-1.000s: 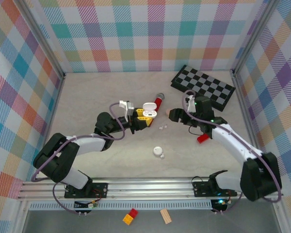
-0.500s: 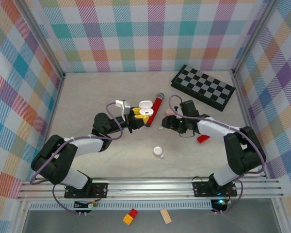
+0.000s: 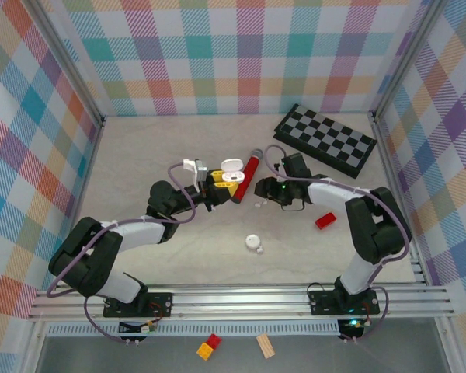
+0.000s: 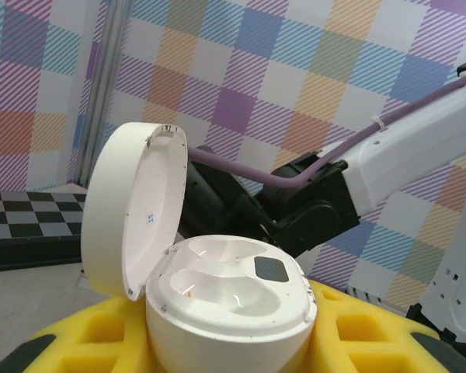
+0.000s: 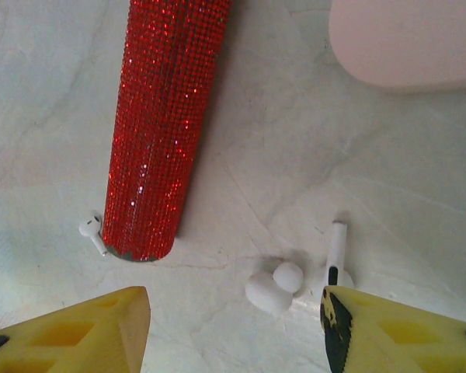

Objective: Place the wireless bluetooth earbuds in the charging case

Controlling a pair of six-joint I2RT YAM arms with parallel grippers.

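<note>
My left gripper [image 3: 220, 183] is shut on the white charging case [image 4: 229, 303], held between yellow fingers [image 4: 78, 342]. The case's lid [image 4: 136, 210] stands open and both cavities are empty. In the top view the case [image 3: 231, 171] sits just left of the red microphone [image 3: 247, 172]. My right gripper [image 3: 257, 191] is low over the table, open, yellow fingertips [image 5: 396, 334] well apart. A white bean-shaped earbud [image 5: 276, 286] lies between them, and a stemmed earbud [image 5: 335, 260] touches the right fingertip. Another stemmed earbud [image 5: 93, 233] lies by the microphone's end [image 5: 159, 155].
A pale pink rounded case [image 5: 404, 39] lies beyond the earbuds. A shut white case [image 3: 253, 243] rests nearer the arms. A red block [image 3: 325, 221] and a folded checkerboard [image 3: 325, 138] are to the right. The right arm stretches across just behind the buds.
My right arm has swung left and dropped to the table at the earbuds, and its jaws have narrowed. The left gripper has shifted the case slightly back.
</note>
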